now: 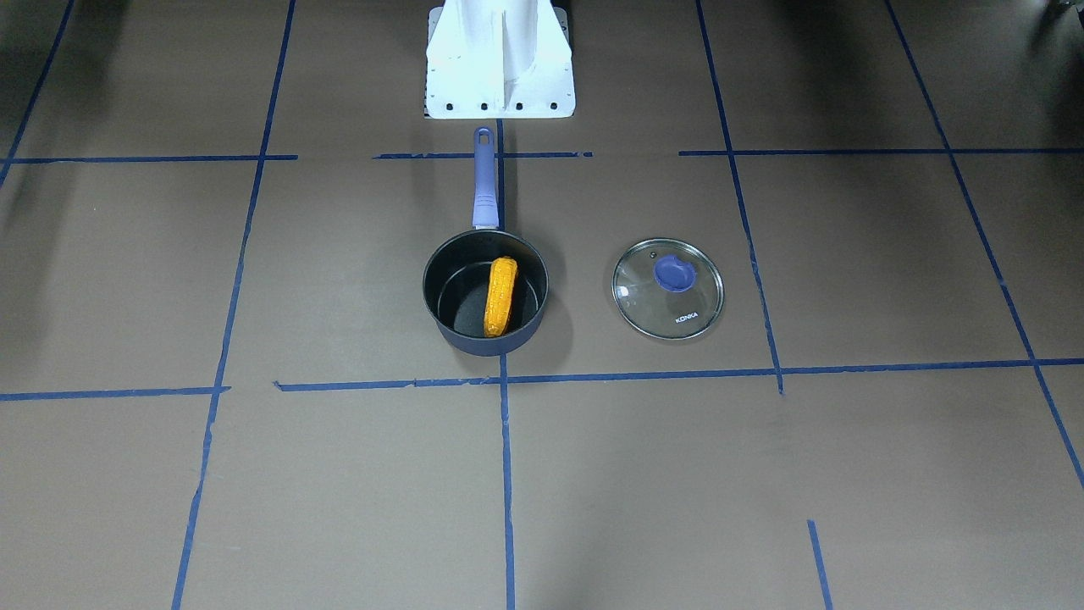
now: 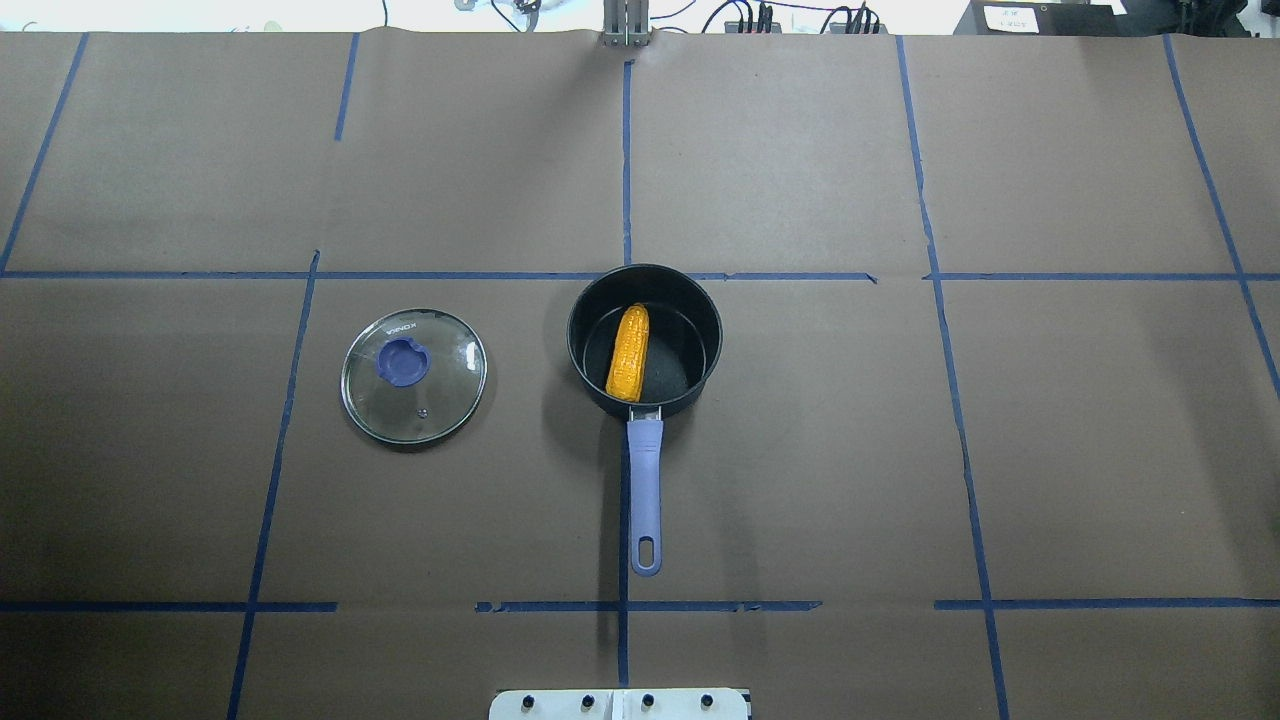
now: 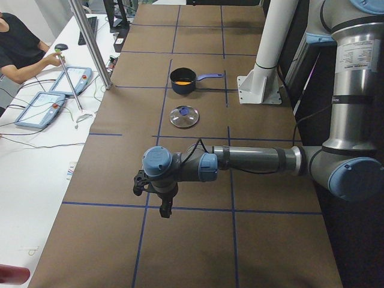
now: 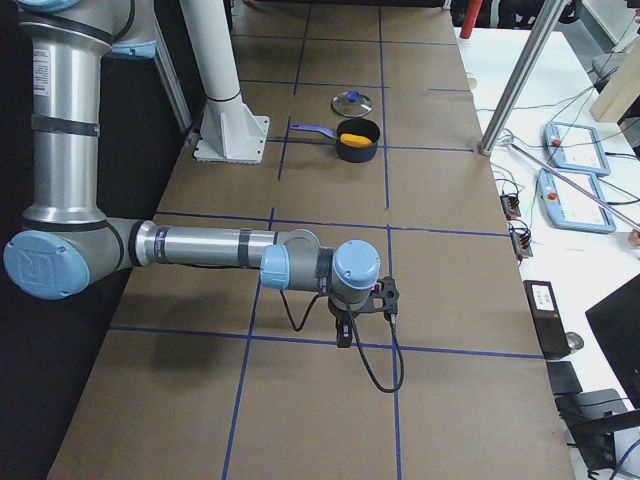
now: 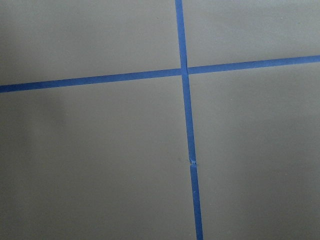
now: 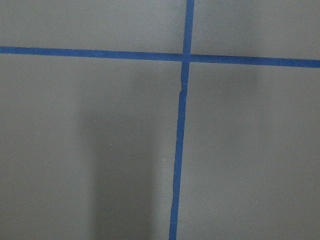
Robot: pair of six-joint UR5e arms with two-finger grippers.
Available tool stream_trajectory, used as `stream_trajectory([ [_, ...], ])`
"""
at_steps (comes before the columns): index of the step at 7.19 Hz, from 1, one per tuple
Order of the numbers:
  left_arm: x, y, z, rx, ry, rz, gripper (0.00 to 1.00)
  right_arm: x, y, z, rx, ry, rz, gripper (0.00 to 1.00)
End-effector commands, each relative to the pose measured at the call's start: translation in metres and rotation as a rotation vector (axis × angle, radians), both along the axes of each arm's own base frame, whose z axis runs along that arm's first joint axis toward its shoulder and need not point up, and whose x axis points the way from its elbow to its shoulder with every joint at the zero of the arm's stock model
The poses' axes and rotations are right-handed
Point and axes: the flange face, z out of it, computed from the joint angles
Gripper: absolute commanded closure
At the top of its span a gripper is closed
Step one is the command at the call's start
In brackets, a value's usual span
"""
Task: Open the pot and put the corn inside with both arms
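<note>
The dark navy pot [image 1: 487, 346] stands open at the table's middle, its purple-blue handle [image 1: 483, 182] pointing toward the robot base. The yellow-orange corn [image 1: 500, 296] lies inside it, leaning on the wall; it also shows in the overhead view [image 2: 628, 353] in the pot [image 2: 700, 310]. The glass lid [image 2: 413, 375] lies flat on the table on the robot's left of the pot. The left gripper [image 3: 163, 209] hangs far from the pot at the table's left end; the right gripper [image 4: 343, 335] at the right end. I cannot tell whether either is open or shut.
Blue tape lines cross the brown table cover. The white robot base [image 1: 500, 59] stands behind the pot handle. An operator [image 3: 18, 51] sits at a side desk with control boxes [image 3: 42, 108]. A metal post [image 4: 520, 70] stands by the table edge.
</note>
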Motion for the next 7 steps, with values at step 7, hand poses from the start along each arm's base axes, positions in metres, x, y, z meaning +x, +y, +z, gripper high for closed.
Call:
stream_trajectory([
  [7,0.000,0.000,0.000,0.001,0.002,0.001,0.00,0.020,-0.003,-0.003,0.012,0.004,0.051,0.00],
])
